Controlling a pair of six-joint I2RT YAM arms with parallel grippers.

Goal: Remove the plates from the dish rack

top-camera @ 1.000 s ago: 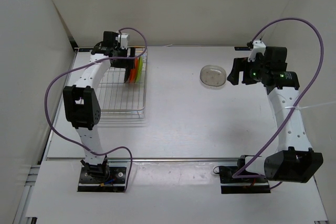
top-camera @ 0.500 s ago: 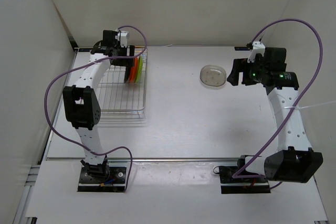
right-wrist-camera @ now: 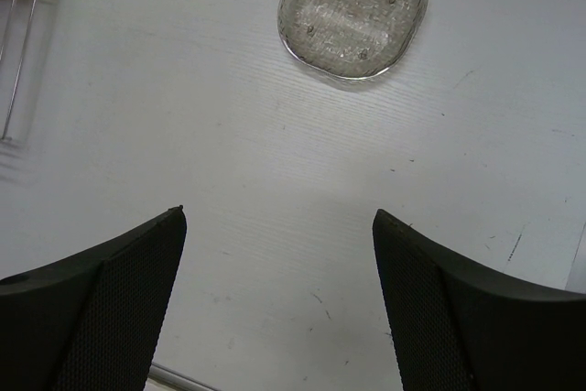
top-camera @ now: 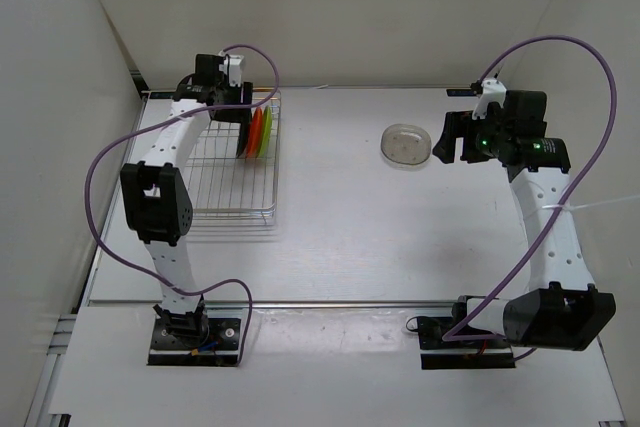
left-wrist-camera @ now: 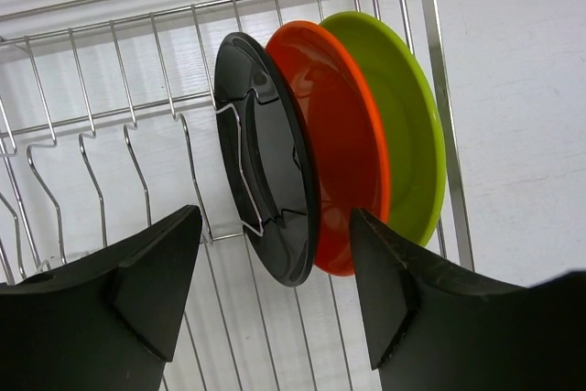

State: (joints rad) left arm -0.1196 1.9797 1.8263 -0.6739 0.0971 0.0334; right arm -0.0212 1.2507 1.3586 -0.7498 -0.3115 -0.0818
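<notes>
A white tabletop seen from above, with my two arms rising from its near edge. A silver wire dish rack sits in the far left corner of the tabletop.

Three plates stand on edge in the rack's slots at its far right corner, packed close side by side. From left to right they are a black plate, an orange-red plate and a lime green plate. The green one is nearest the rack's right side rail. A bent wire of the rack crosses the face of the black plate.

My left pincer hangs over that corner of the rack, pointing down at the plates. Its two black fingers stand well apart, one to the left of the black plate and one on the orange-red plate's side, and I see a gap between the left finger and the black plate — it has hold of nothing.

A fourth plate, the clear plate, lies flat on the tabletop toward the far edge, right of the middle and well apart from the rack. Small raised dots show through its base.

My right pincer hovers near the clear plate, on its right side. Its fingers are spread wide with only bare tabletop between them — it grips nothing and does not touch the plate.
</notes>
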